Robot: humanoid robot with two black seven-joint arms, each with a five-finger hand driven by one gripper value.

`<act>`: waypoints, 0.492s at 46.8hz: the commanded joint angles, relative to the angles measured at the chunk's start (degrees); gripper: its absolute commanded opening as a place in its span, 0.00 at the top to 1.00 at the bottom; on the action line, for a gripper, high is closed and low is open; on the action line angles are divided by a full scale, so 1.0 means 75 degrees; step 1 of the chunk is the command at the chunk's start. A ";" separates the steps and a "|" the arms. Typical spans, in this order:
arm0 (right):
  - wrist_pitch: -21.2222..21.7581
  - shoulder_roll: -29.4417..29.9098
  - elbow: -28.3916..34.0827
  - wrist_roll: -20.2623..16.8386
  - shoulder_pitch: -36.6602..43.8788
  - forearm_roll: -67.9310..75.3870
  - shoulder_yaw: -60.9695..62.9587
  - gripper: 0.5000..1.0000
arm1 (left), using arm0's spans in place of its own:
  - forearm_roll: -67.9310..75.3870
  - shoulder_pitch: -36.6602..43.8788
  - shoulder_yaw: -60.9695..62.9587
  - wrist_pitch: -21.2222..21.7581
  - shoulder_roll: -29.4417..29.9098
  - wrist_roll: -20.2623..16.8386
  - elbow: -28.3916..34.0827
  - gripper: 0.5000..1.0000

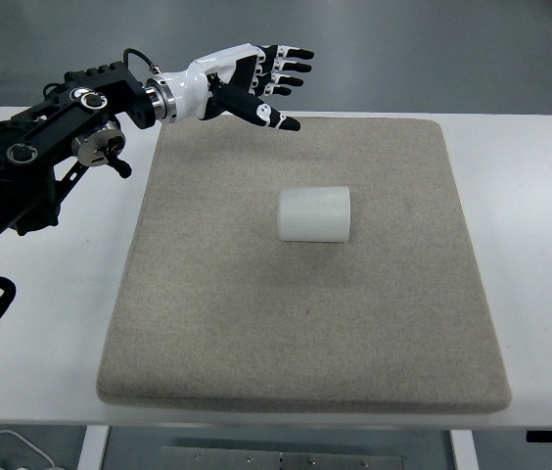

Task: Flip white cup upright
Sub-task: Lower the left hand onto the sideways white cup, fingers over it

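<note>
White plastic, faintly ribbed, the cup (314, 214) lies on its side close to the middle of a beige felt mat (256, 343), its long axis running from nine to three o'clock. We cannot tell from above which end is the mouth. Bare mat surrounds it on every side, with the widest stretch toward six o'clock and somewhat less toward twelve, so nothing crowds it.

We see the mat resting on a white surface (540, 245), its edges roughly square to the surface's own edges; a narrow strip of bare surface shows at three o'clock and a broader one at nine, where the arm partly covers it.

Our left hand (261, 85) hovers at about eleven o'clock from the cup, over the mat's far left corner and well apart from the cup. Its black-tipped fingers (291, 67) are spread and extended toward three o'clock, relaxed and holding nothing. The black arm (41, 157) comes in from the picture's left edge, crossing the surface beside the mat

Grey floor (452, 49) lies beyond the far edge at twelve o'clock
</note>
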 commanded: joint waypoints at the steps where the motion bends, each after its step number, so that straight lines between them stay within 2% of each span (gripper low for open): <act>1: -0.0004 0.0000 0.0000 0.0000 0.0000 0.0000 0.0000 0.14 | 0.0207 -0.0089 0.0218 0.0009 0.0011 0.0097 -0.0146 0.02; 23: -0.0004 0.0000 0.0000 0.0000 0.0000 0.0000 0.0000 0.14 | 0.1180 -0.0616 0.1156 0.0033 -0.0001 0.1034 -0.0732 0.02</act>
